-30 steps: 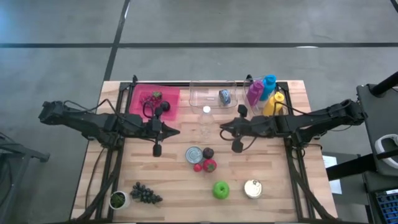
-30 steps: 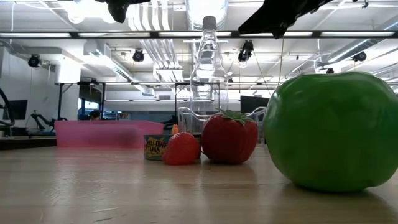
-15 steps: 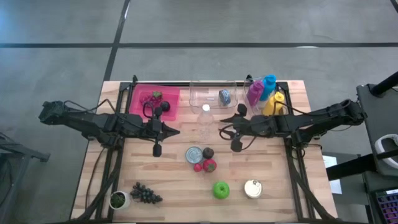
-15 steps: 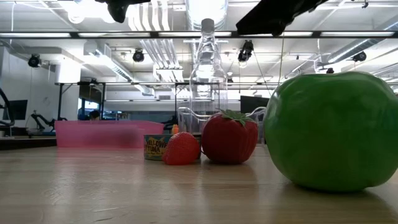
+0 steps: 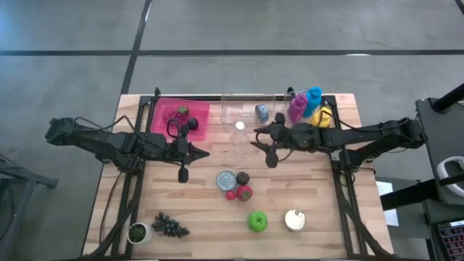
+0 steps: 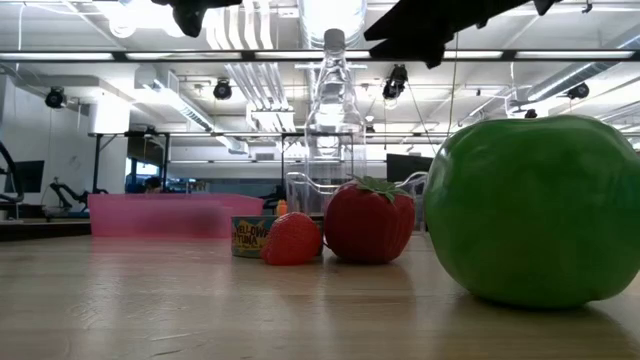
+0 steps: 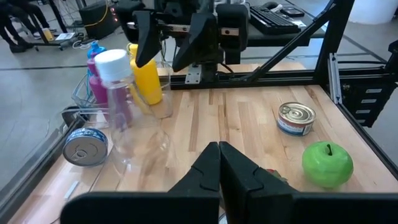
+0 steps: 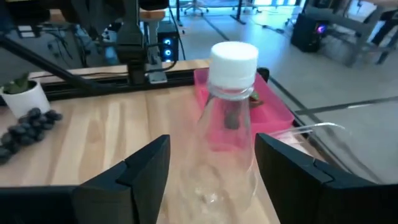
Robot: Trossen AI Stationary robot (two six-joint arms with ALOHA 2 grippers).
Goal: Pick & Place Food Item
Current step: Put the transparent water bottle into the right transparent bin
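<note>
Right gripper (image 5: 255, 141) reaches level toward water bottle (image 5: 239, 141), fingers parted; left gripper (image 5: 205, 152) clenched

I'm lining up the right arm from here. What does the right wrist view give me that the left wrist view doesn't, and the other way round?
Only the right wrist view shows the pink tray, the dark grape bunch and the small white plant pot.

Only the left wrist view shows the green apple, the sealed tin can, the yellow bottle and the right gripper, jaws open.

Both show the clear plastic bottle with white cap and the wooden table.
</note>
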